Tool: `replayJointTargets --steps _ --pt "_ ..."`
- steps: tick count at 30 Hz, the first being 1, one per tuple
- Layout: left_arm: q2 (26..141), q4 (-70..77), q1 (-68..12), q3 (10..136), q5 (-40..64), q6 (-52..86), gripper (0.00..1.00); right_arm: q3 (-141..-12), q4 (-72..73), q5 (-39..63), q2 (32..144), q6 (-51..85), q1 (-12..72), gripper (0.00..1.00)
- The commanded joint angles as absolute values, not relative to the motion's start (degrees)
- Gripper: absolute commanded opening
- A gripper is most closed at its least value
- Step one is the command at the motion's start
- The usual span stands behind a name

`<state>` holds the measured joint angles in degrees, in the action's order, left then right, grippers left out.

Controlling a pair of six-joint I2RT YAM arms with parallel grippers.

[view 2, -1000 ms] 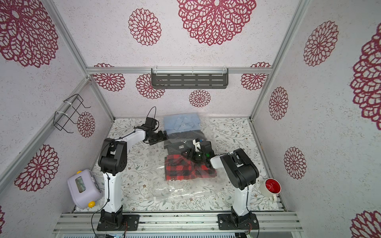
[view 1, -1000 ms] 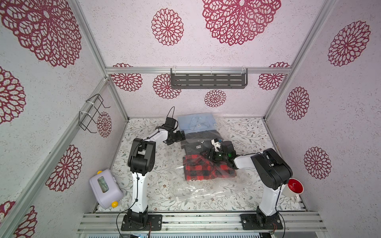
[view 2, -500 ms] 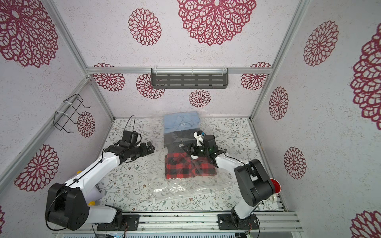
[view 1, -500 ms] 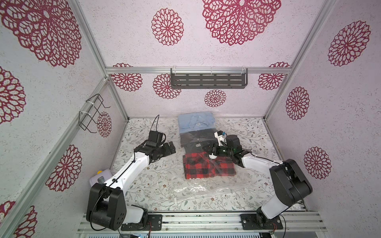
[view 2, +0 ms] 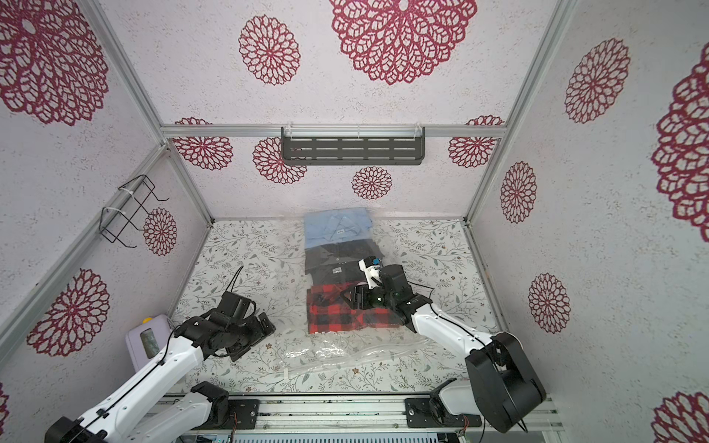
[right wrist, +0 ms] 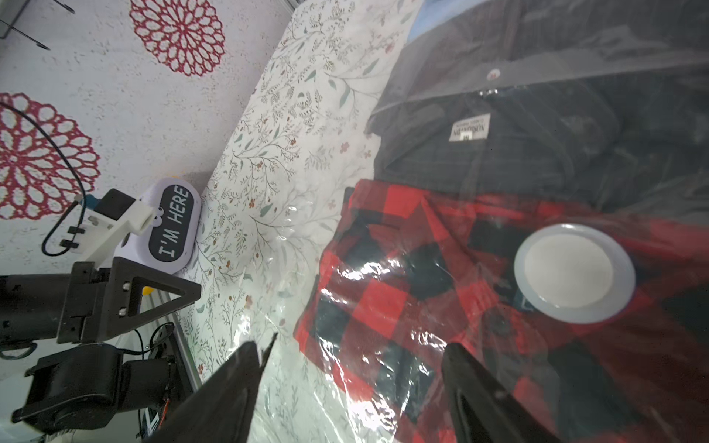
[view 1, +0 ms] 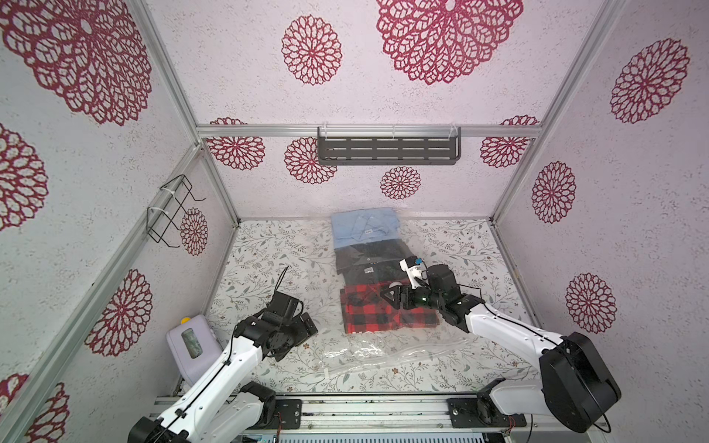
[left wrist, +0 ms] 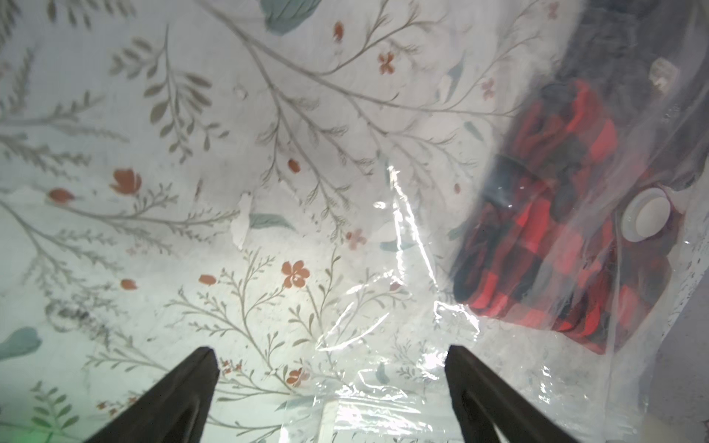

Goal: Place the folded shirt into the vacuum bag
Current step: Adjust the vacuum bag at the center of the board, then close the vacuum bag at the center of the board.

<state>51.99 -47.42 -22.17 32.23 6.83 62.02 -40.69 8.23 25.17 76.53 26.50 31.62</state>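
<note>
Floral tabletop [view 1: 268, 249], right gripper [view 1: 385, 297] with jaws apart just over the red plaid shirt [view 1: 368, 320], shirt lying inside the clear bag [view 1: 383, 354] under its white valve [right wrist: 573, 272], left gripper [view 1: 308, 324] jaws apart at the shirt's nine o'clock

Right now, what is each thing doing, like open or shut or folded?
vacuum bag, lying flat and crinkly, shirts inside.
red plaid shirt, folded, under the bag's plastic.
valve disc, lying over the plaid shirt.
dark shirts, folded, under the plastic.
light blue shirt, folded, farthest back.
left gripper, open, holding nothing.
right gripper, open, over the plaid shirt.
purple box, screen reads I'M HERE.
</note>
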Motion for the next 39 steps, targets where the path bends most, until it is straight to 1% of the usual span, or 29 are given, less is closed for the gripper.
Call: replayJointTargets --steps 1,6,15,19,22,25,28,29,32,33,34,39 --pt "49.8 -39.7 -23.3 27.5 13.4 69.7 0.97 -40.5 10.4 25.4 74.3 25.7 32.1 0.78" --pt "53.4 -30.7 -24.6 22.1 18.5 72.3 0.97 -39.7 11.5 25.9 73.4 26.3 32.1 0.79" --pt "62.5 -12.8 -24.6 17.0 21.2 71.4 1.00 -38.4 12.0 26.1 70.6 28.0 32.1 0.79" --pt "63.9 -10.6 -24.6 18.6 22.5 70.5 0.93 -37.6 11.5 26.6 68.4 28.2 32.1 0.79" --pt "60.8 -10.9 -24.6 19.1 22.0 70.6 0.83 -36.5 11.3 26.9 66.3 27.1 32.3 0.77" --pt "57.5 -13.3 -24.4 20.0 21.1 70.9 0.66 -35.6 10.6 26.6 64.8 24.9 33.4 0.76" --pt "55.3 -16.7 -24.5 20.9 20.9 70.6 0.53 -35.0 9.6 25.0 64.2 22.0 35.6 0.75" --pt "54.8 -16.8 -24.3 20.6 21.0 70.8 0.45 -34.8 9.4 24.3 64.1 21.1 36.3 0.74" --pt "54.8 -15.4 -24.4 19.9 22.4 72.1 0.14 -34.2 9.5 22.3 64.2 18.9 38.8 0.73" --pt "55.0 -15.5 -24.4 20.0 23.0 72.1 0.06 -34.1 9.6 21.6 64.0 18.0 39.7 0.73" --pt "55.0 -15.8 -24.3 20.3 23.5 72.1 0.01 -34.0 9.7 20.9 63.8 17.4 40.5 0.73" --pt "53.3 -17.0 -24.4 22.0 23.2 72.9 0.00 -33.1 9.9 16.1 61.7 12.7 45.2 0.74"
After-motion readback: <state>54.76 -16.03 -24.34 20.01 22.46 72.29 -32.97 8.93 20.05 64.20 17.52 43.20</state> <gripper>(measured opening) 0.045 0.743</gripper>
